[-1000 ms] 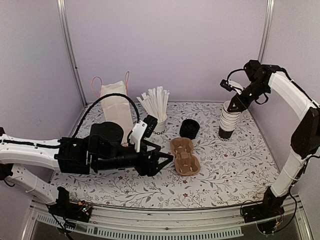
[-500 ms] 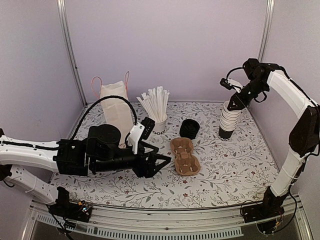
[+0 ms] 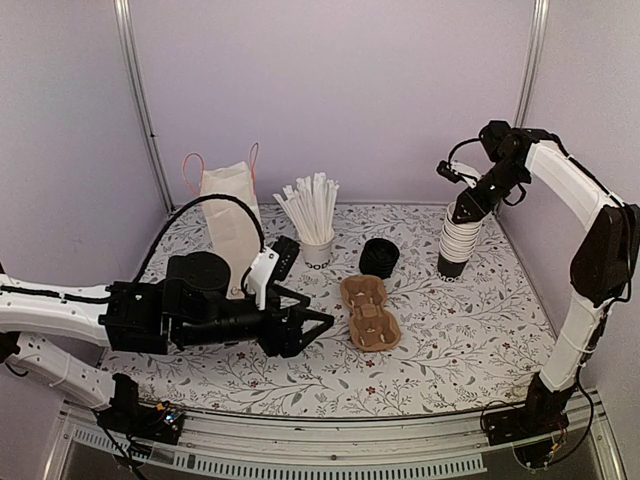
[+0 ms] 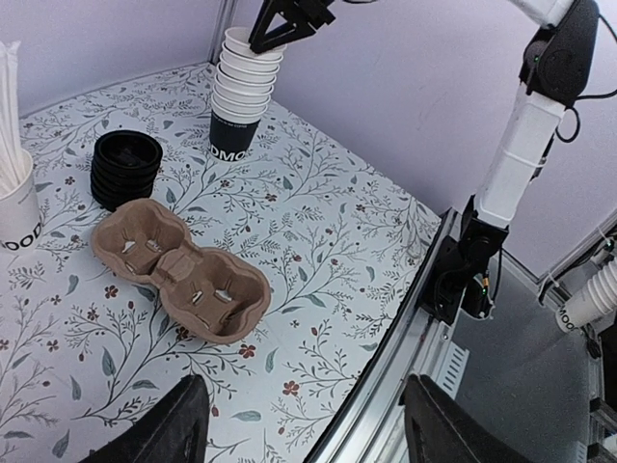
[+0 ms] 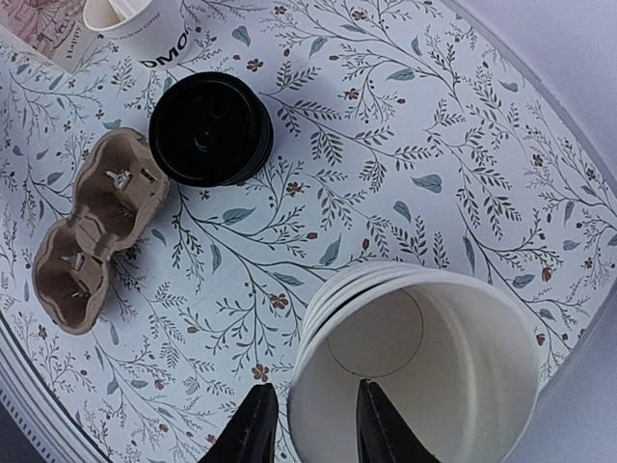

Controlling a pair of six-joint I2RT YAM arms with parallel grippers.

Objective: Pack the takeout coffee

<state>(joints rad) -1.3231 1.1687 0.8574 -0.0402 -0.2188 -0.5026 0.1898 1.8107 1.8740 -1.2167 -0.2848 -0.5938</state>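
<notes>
No lidded black cup shows in any view. A stack of lidless white cups, dark at the bottom, stands at the back right; it also shows in the left wrist view (image 4: 239,106) and the right wrist view (image 5: 434,357). My right gripper (image 3: 463,208) (image 5: 313,391) is open at the stack's top, one finger outside the top cup's rim and one inside. A stack of black lids (image 3: 379,257) (image 4: 125,166) (image 5: 210,127) sits mid-table. My left gripper (image 3: 312,327) (image 4: 304,434) is open and empty, raised, left of the carrier.
A brown two-cup pulp carrier (image 3: 369,312) (image 4: 183,280) (image 5: 92,231) lies mid-table. A white cup of straws (image 3: 318,242) (image 4: 17,227) and a paper bag (image 3: 232,215) with pink handles stand at the back left. The table's metal front rail (image 4: 424,318) runs along the front edge.
My left arm has drawn back to the left, away from the carrier. My right gripper has shifted slightly left and down onto the top cup's rim.
</notes>
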